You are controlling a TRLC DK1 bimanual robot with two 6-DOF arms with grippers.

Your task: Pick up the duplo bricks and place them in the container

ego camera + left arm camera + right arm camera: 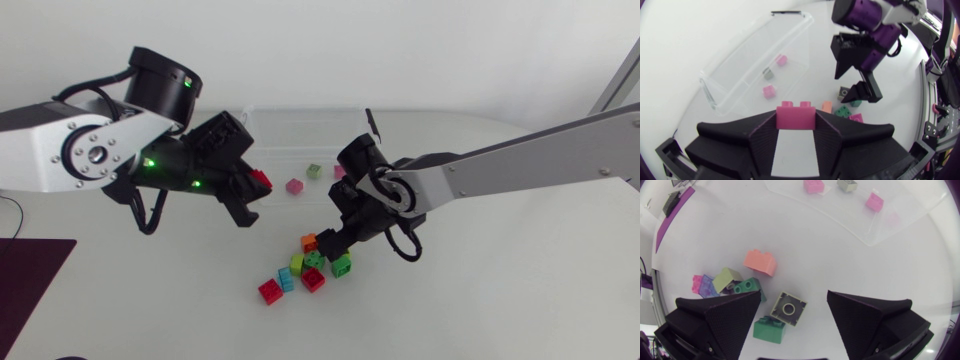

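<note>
Left gripper [795, 131] clamped on a red duplo brick [795, 115]: two studs, glossy plastic, pinched from both sides by the matte black wedge fingers. Ahead of it sits the clear container [710, 87], a thin-walled plastic rectangle. It holds three small bricks: two pink bricks [769, 91] and an olive brick [768, 74].

Right gripper [794, 305] is spread wide with nothing held, low over the loose pile on the smooth white table [480, 300]. Between its fingers, untouched, lies an upturned square brick [788, 308] with one round tube in its hollow underside. A green brick [769, 329] sits just beside it. Just ahead of the fingers is an orange brick [760, 262] with rounded studs. Beside one finger, a yellow-green brick [727, 279] is bunched with another green one and a pink one. The container is well ahead of this gripper. In the head view, a blue brick [286, 279] and a red one lie at the pile's far side from the right gripper.
</note>
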